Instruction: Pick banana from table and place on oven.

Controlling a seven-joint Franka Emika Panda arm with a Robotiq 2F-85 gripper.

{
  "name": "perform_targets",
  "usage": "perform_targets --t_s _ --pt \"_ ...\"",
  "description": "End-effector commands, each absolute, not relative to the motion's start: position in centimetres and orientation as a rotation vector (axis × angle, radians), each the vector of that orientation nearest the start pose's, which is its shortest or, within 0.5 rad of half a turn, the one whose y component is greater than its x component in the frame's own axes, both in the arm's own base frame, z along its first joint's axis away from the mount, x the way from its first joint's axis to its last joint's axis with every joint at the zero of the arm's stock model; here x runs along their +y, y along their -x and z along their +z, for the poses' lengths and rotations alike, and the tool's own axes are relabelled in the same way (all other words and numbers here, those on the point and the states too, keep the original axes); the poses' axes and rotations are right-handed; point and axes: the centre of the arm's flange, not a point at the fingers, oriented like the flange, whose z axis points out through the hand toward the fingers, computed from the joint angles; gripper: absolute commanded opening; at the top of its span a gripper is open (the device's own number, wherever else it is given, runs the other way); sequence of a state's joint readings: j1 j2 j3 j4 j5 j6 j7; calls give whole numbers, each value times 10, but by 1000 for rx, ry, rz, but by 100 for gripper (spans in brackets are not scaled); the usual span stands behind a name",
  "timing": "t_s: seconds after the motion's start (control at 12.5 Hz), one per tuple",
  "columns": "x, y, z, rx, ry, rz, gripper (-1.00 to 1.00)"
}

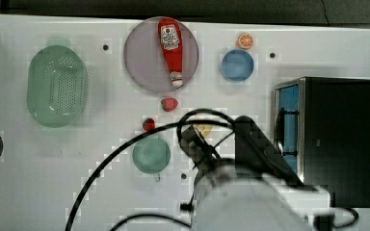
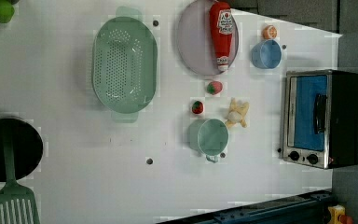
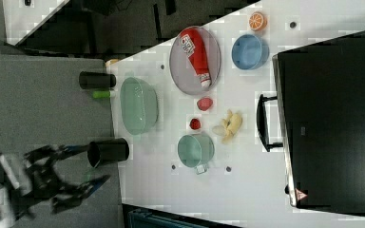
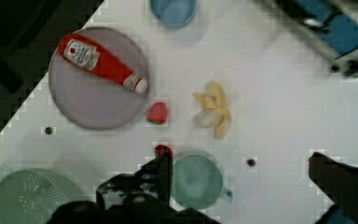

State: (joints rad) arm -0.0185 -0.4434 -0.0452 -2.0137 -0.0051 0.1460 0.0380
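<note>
Around me: a red ketchup bottle [image 2: 221, 33] lies across a grey plate [image 2: 193, 44]. A blue bowl [image 2: 265, 54] sits just beside an orange slice [image 2: 270, 31]. 2 strawberries [image 2: 214, 87] [image 2: 197, 107] lie between the plate and a green mug [image 2: 211, 136]. In the left view's left half I see a green colander [image 2: 124, 64], a black pan [image 2: 10, 149] and a green spatula [image 2: 13, 205].

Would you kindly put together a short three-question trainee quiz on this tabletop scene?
1. True or false: the banana already lies on the oven.
2. What lies on the grey plate? A) ketchup bottle B) orange slice C) strawberry
3. Fill in: the orange slice sits beside the ____ bowl.

Key: 1 false, it lies on the table near the green cup; 2 A; 3 blue.
</note>
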Motion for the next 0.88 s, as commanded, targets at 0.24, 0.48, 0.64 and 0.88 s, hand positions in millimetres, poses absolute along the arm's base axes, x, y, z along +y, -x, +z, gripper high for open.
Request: perform_targets --t_s 0.24,0.48,0.64,0.88 --pt "-32 -482 463 1307 2884 68 100" --pt "-32 -495 386 1299 2872 -5 100" --pt "-32 -497 338 1292 2862 -58 100" --pt "-32 -491 268 1298 2876 -15 100"
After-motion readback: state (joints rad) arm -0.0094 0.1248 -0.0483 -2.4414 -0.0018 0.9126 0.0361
